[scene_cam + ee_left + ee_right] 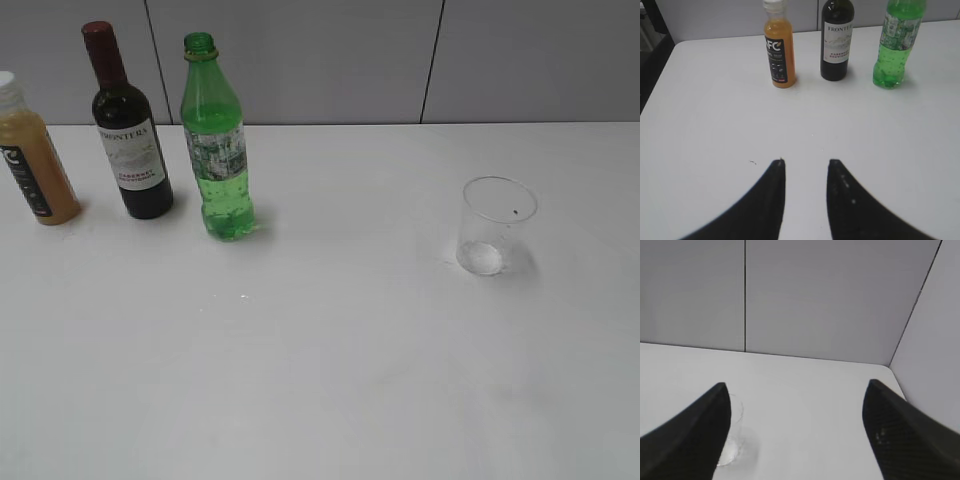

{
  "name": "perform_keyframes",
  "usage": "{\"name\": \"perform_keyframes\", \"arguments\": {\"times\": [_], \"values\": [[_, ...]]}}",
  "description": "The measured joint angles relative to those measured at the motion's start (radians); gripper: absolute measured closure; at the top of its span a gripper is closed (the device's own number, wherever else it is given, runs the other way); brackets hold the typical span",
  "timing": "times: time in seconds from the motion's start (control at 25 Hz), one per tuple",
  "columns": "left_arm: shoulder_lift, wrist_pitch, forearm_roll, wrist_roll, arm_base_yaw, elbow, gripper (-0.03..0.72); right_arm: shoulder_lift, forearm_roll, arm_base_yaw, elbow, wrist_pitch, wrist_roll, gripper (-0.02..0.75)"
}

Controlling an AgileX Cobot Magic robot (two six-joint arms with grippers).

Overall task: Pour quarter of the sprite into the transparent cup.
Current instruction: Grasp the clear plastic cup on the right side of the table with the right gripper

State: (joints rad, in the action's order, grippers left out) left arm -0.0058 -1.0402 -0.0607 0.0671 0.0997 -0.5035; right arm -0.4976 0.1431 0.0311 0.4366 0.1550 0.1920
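Item 1: the sprite (218, 150), a tall translucent green bottle, upright on the white table (330, 380), left of centre in the exterior view. Mouth capped. White-green label band around the middle. Green liquid with bubbles fills the lower body; the level is hard to read behind the label.

Item 2: the transparent cup (494, 226), a small clear tumbler, upright on the right side of the table, well apart from the sprite. A dark speck sits near the rim. It appears to hold no liquid; only a pale glint shows at the base.

Item 3: wine bottle (128, 130), dark glass, red top, white label, upright just left of the sprite. Contents cannot be told through the glass.

Item 4: juice bottle (30, 155), orange contents, white cap, black label, upright at the left edge of the exterior view.

Item 5: left gripper (806, 167), jaws parted with a narrow gap and nothing between them, over bare table. The sprite stands far ahead and to the right of the jaws in the left wrist view, the wine bottle roughly ahead, the juice bottle ahead and slightly left.

Item 6: right gripper (796, 390), jaws spread wide, holding nothing. The transparent cup lies low beside the left-hand finger (695, 435) in the right wrist view, partly hidden behind it, not touched.
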Motion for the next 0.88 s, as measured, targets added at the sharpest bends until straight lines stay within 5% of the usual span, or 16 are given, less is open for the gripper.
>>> {"name": "perform_keyframes", "arguments": {"times": [0.72,0.88], "values": [[0.0,0.0,0.0,0.0,0.0,0.0,0.46,-0.652,-0.096,0.0,0.0,-0.833,-0.044,0.143],[0.0,0.0,0.0,0.0,0.0,0.0,0.46,-0.737,-0.234,0.0,0.0,-0.878,-0.186,0.143]]}}
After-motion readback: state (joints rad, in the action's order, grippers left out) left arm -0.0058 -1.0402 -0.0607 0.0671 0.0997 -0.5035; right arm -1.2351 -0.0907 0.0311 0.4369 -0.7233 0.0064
